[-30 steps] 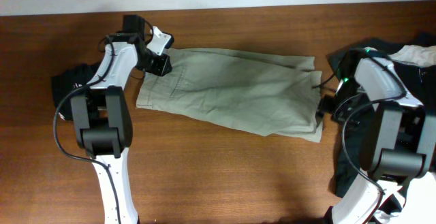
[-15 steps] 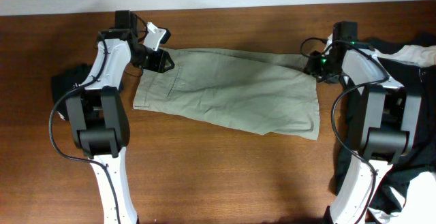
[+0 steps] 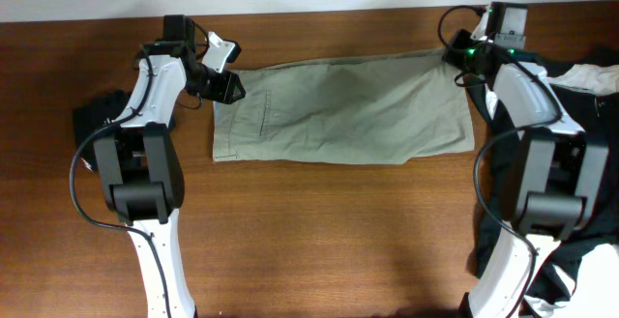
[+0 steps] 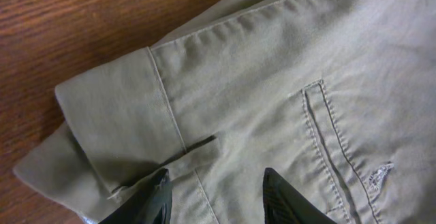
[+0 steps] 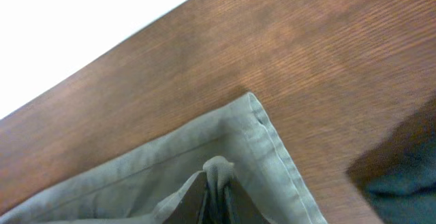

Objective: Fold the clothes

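Khaki shorts (image 3: 343,115) lie spread flat across the middle of the wooden table, waistband to the left. My left gripper (image 3: 227,88) hovers at the waistband corner (image 4: 116,122), its jaws open over the cloth beside a back pocket (image 4: 340,142), with nothing between them. At the far right corner of the shorts, by the table's back edge, my right gripper (image 3: 462,55) is shut on a pinch of khaki hem (image 5: 218,168). The hem corner (image 5: 262,125) lies on the wood just beyond the fingertips.
A pile of black and white garments (image 3: 590,86) lies at the right, under and behind the right arm. A black garment (image 3: 97,115) lies at the left behind the left arm. The table's back edge (image 3: 319,11) meets a white wall.
The right gripper swung from the shorts' near right corner to the far one and shut on the hem. The shorts were drawn out flat and squarer. The left gripper's jaws opened.
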{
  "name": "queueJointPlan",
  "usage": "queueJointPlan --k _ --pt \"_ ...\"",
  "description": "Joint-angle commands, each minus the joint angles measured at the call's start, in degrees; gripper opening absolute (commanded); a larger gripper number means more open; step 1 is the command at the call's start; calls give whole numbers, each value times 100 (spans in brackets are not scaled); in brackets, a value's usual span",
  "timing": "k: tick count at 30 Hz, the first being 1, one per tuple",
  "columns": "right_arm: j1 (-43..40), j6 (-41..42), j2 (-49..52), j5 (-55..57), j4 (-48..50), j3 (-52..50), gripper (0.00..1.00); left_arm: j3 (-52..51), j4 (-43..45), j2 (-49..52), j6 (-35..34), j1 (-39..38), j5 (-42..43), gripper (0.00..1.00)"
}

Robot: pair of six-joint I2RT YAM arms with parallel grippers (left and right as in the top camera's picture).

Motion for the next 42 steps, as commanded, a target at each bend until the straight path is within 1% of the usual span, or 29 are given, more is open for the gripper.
queueJointPlan --k 1,2,3,5,6,7,8,10,12,13,14,16,18,20,22,23,26,29,30,31,32,34,35,36,37,39,40,41,42 --pt "212 68 466 -50 372 63 31 111 -11 79 -15 24 -42 44" --pt "216 68 507 -20 411 63 43 111 -13 79 -37 22 -42 44" --pt "179 61 496 -11 398 66 68 111 -11 79 -81 13 -39 45" --pt "-131 -116 166 -352 -142 68 79 111 -22 79 -76 -26 -44 50" --pt "-341 -212 -114 -662 -680 68 82 111 -31 79 -76 -48 -44 52" --pt "-501 -337 -358 -925 -1222 68 82 111 -28 79 -74 -70 -42 52" --pt "-688 -404 -684 -1019 -2120 68 82 111 -15 79 -72 -127 -42 52" --pt "-822 -575 -907 -1014 -3195 68 82 111 7 79 20 -227 -42 52" --pt "-828 -715 -863 -953 -4380 11 72 111 22 79 227 -431 -269 52" --pt "-780 -713 -837 -872 -4472 -120 59 109 13 81 227 -483 -551 52" --pt "-688 -706 -826 -715 -4444 -332 47 109 -20 85 225 -516 -713 52" --pt "-468 -365 -824 -494 -3856 -1226 49 109 -162 138 225 -511 -817 40" --pt "-433 46 -826 -315 -2994 -1871 41 109 -216 195 225 -442 -997 26" --pt "-431 219 -826 177 -2754 -2151 18 109 -225 197 195 -295 -1051 21" --pt "-431 205 -828 470 -2977 -2214 7 109 -229 197 160 -120 -1047 20" --pt "-431 168 -848 470 -3228 -2214 4 111 -258 195 157 -37 -1049 20" --pt "-431 -208 -1126 632 -4494 -2214 4 111 -468 184 162 184 -1038 20" --pt "-433 -411 -1847 732 -5069 -2214 4 111 -553 149 162 304 -852 20" --pt "-442 -411 -2361 824 -5062 -2208 44 129 -553 37 162 341 -822 23" --pt "-444 -413 -2562 833 -4981 -2199 69 153 -551 -57 162 345 -741 25" --pt "-444 -411 -2675 833 -4878 -2197 74 175 -551 -175 162 345 -610 27" --pt "-444 -409 -2761 831 -4465 -2197 73 208 -553 -490 162 293 -142 31" --pt "-444 -400 -2697 776 -4205 -2197 65 208 -553 -616 162 195 122 33" --pt "-439 -409 -2616 533 -3825 -2199 44 208 -533 -640 170 31 295 33" --pt "-424 -409 -2540 293 -3578 -2199 32 205 -498 -608 273 -140 308 30" --pt "-345 -385 -2282 -225 -3464 -2199 28 205 -262 -485 560 -518 308 17" --pt "-260 -275 -2103 -264 -3565 -2223 28 205 -44 -367 621 -732 306 7" --pt "-122 -190 -1847 -269 -3576 -2330 26 205 177 -133 636 -1043 310 1" --pt "-55 -190 -1683 -267 -3554 -2371 26 205 236 7 636 -1200 310 1"
